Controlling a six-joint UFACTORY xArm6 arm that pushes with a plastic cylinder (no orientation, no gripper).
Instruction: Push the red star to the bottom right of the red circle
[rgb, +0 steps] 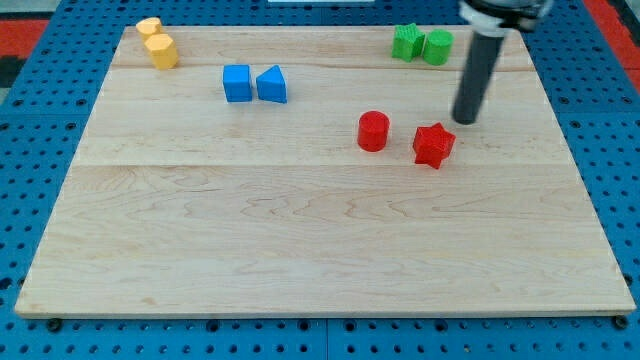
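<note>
Just upper-right of the red star (433, 144) — my tip (465, 121).

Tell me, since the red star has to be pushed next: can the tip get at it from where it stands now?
Probably yes. My tip stands just to the upper right of the red star, with only bare board between them. The red circle lies on the star's far side, to the view's left, so it does not block the approach.

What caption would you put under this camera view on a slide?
My tip rests on the wooden board just up and right of the red star, which sits right of the red circle.
</note>
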